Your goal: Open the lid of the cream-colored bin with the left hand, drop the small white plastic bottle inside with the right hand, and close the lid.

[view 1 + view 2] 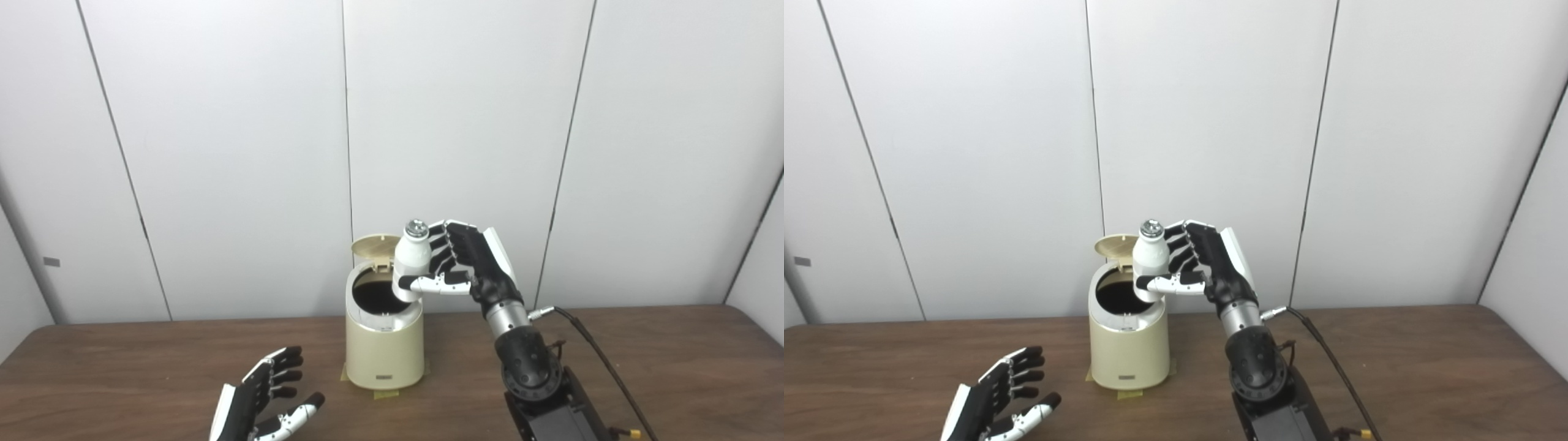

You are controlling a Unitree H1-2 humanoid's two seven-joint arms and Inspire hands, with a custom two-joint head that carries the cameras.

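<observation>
One cream-colored bin [384,343] stands on the brown table [643,361] with its one round lid [375,245] tipped up at the back, and one small white plastic bottle [411,260] with a silvery cap is held upright over the right side of the dark opening. The right hand [462,260], raised on a bent arm, wraps the bottle with fingers behind and thumb across the front; the bottle's base seems to sit just above the rim, though the angle makes that hard to judge. The left hand [266,395] hovers low near the table's front edge, left of the bin and apart from it, fingers spread and holding nothing.
</observation>
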